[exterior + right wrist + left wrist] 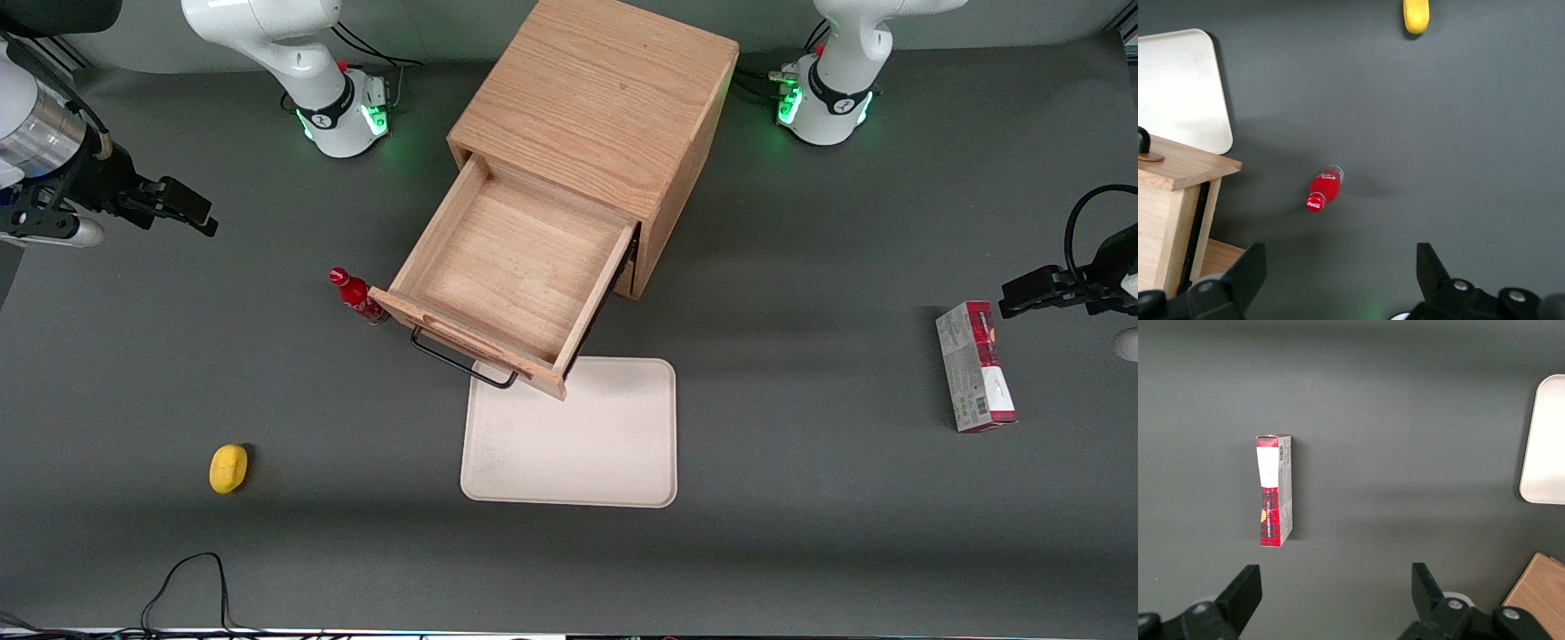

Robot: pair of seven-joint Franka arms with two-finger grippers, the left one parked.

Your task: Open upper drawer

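The boxy oak cabinet (596,98) stands at the middle of the table. Its upper drawer (516,258) is pulled well out toward the front camera, and its inside shows bare wood. The thin black wire handle (462,360) hangs on the drawer front, over the edge of a tray. My gripper (182,206) hovers above the table toward the working arm's end, well apart from the drawer. It is open with nothing between its fingers (1338,267). A corner of the drawer (1171,200) shows in the right wrist view.
A small red bottle (356,298) (1323,190) lies beside the drawer front. A yellow lemon (228,468) (1416,15) lies nearer the front camera. A cream tray (578,436) (1178,93) lies in front of the drawer. A red-and-white box (973,364) (1273,490) lies toward the parked arm's end.
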